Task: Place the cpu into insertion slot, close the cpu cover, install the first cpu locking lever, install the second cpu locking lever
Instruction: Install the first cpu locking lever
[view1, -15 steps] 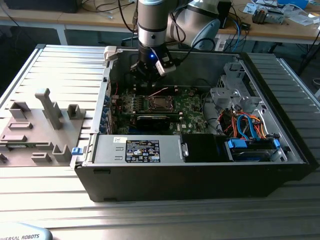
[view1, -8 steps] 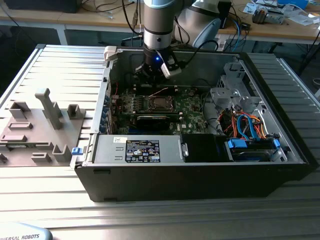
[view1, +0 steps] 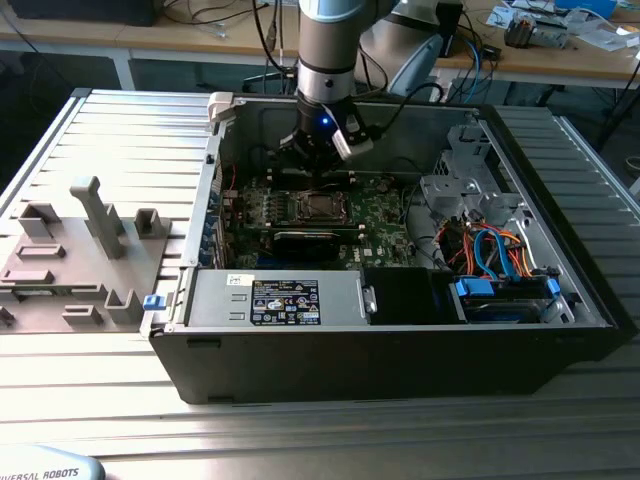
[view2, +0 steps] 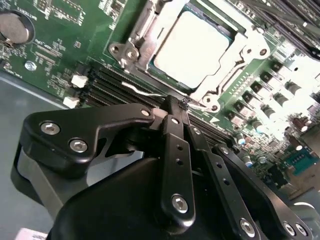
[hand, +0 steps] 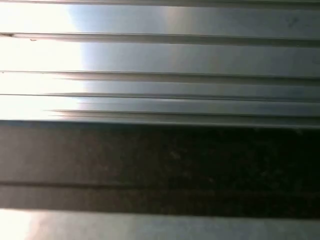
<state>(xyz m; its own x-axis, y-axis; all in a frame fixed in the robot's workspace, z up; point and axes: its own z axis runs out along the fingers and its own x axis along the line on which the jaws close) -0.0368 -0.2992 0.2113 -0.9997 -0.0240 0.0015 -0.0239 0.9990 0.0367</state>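
**Mia:** What is on the far left in the exterior view?

**Sam:** A grey tray (view1: 70, 250) with pegs. It sits well away from the gripper (view1: 318, 165). Next comes the open computer case (view1: 400, 330). The arm reaches down into it, over the green board (view1: 380, 215).

**Mia:** Is the gripper holding anything?

**Sam:** In the second wrist view the gripper (view2: 184, 106) has its fingers (view2: 175, 150) pressed together, with the tips meeting. I see nothing big between them. A thin silver wire (view2: 197, 106) runs right by the tips, but I cannot tell if they pinch it.

**Mia:** Where is the cpu?

**Sam:** The cpu (view2: 192, 47) already lies flat in the insertion slot (view2: 220, 31), just past the fingertips. The cpu cover (view2: 232, 62) looks folded down around it, a shiny frame with the chip showing through its hole.

**Mia:** So which step is this?

**Sam:** I think the chip step is done and the cover step looks done too. So it seems to be a locking lever step. That thin wire by the tips could be a lever, and the tips sit at the near corner of the cover.

**Mia:** What does that step need?

**Sam:** I guess a careful push on a very thin bar, so it goes down and hooks under its catch. The tips must not slip off it or bump the chip.
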